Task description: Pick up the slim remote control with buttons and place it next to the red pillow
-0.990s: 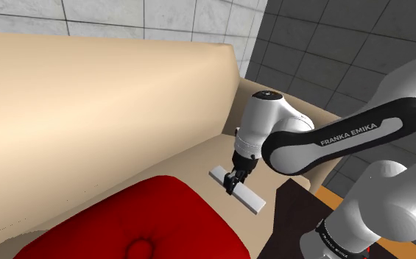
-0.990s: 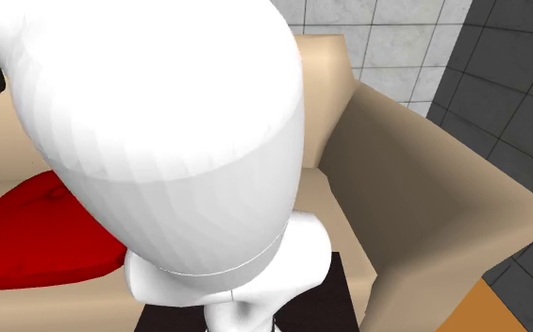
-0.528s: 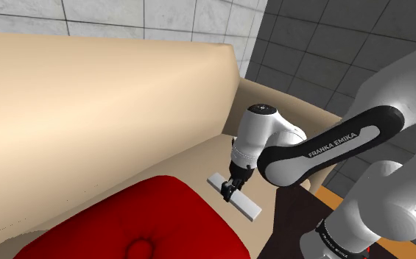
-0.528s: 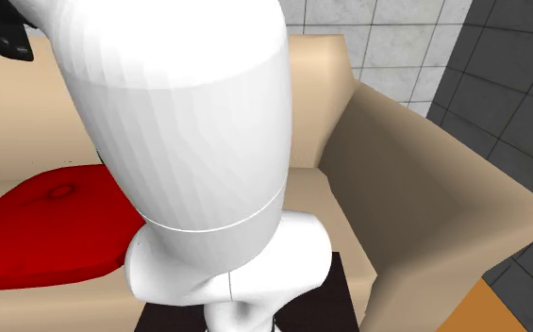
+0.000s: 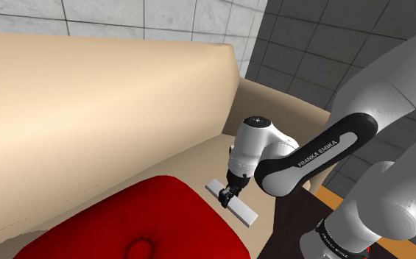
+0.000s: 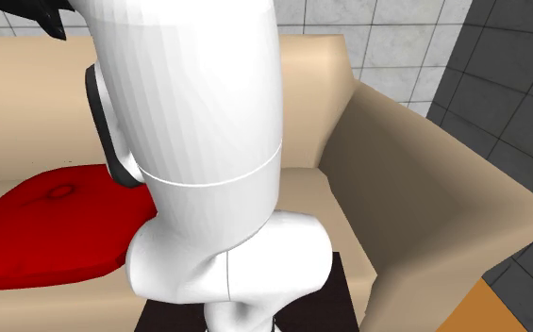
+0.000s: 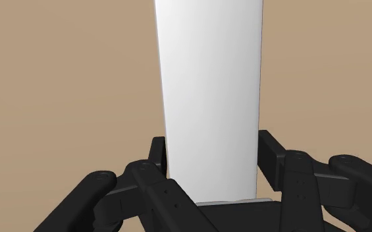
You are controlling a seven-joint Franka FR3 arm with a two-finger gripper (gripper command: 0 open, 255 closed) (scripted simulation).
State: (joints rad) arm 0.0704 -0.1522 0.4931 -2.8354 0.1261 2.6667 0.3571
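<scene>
The remote control (image 5: 233,204) is a slim, plain white bar with no buttons drawn. My black gripper (image 5: 228,193) is shut on it near one end, just above the beige sofa seat (image 5: 191,162). In the wrist view the remote control (image 7: 211,99) runs straight out from between my two fingers (image 7: 157,153), which clasp its sides. The red pillow (image 5: 136,224) lies on the seat toward the shoulder view's lower left, its edge close to the remote. The red pillow (image 6: 38,231) also shows at the second exterior view's left, behind my arm.
The sofa's tall backrest (image 5: 88,96) rises behind the seat and its armrest (image 5: 287,110) stands at the shoulder view's right. A dark stand top (image 5: 291,221) lies below my arm. My white arm link (image 6: 198,141) blocks much of the second exterior view.
My gripper has carried the remote toward the shoulder view's lower left, closer to the red pillow, staying shut on it. The arm has folded lower over the seat.
</scene>
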